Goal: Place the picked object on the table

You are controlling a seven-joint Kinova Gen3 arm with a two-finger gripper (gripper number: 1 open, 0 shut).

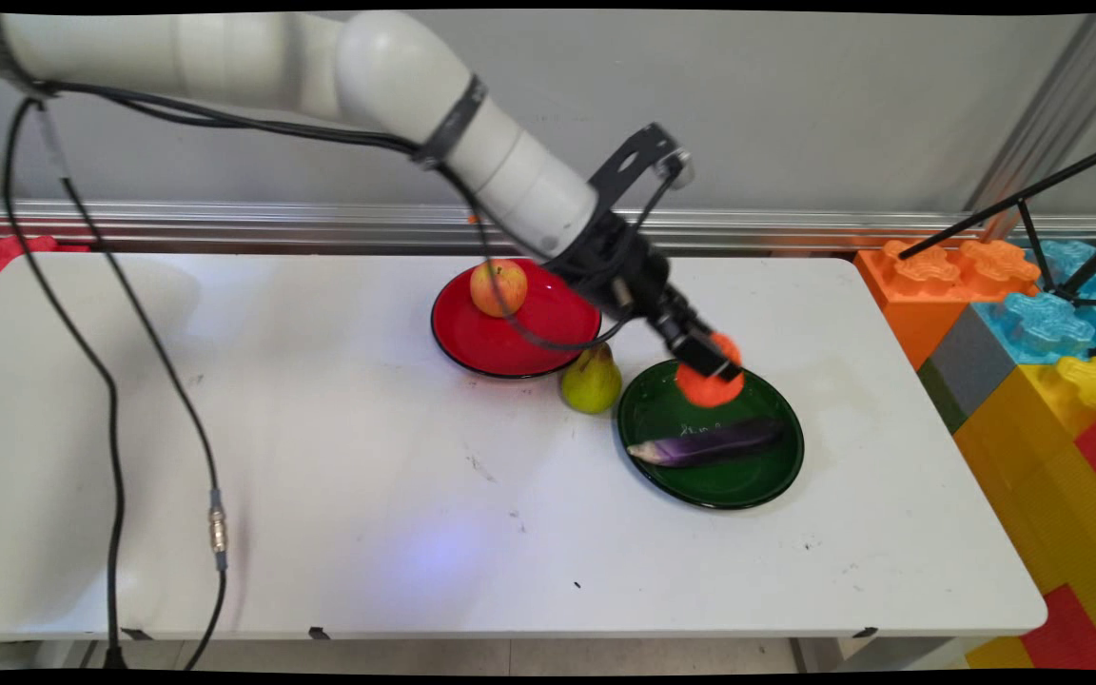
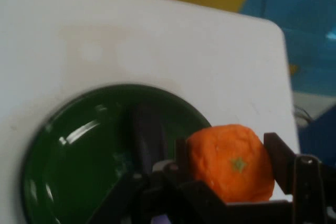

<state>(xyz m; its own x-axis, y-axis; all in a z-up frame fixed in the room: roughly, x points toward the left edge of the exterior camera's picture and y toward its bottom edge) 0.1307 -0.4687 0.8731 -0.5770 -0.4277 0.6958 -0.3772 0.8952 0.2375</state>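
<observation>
Your gripper (image 1: 712,366) was clamped on an orange (image 1: 710,382), one black finger on either side of the fruit, as the hand view (image 2: 231,162) showed plainly. You held the orange over the far rim of a green plate (image 1: 757,476), and whether it touched the plate could not be told. That plate sat toward the right end of the tabletop (image 1: 367,495), about midway between the far and near edges.

On the green plate lay a purple eggplant (image 1: 705,443), stretched across the plate's middle with its stem end toward the left. It was just on the near side of the orange and apart from it. In the hand view it appeared only as a dark shape (image 2: 148,135) on the green plate (image 2: 68,156), beside your fingers (image 2: 281,161).

A yellow-green pear (image 1: 592,379) stood upright on the tabletop just beside the green plate's left rim, between that plate and a red plate (image 1: 500,347). The red plate sat closer to the far edge, and it carried an apple (image 1: 499,287) on its far left part.

Beyond the right end of the tabletop you had a stack of large coloured building blocks (image 1: 1033,362).
</observation>
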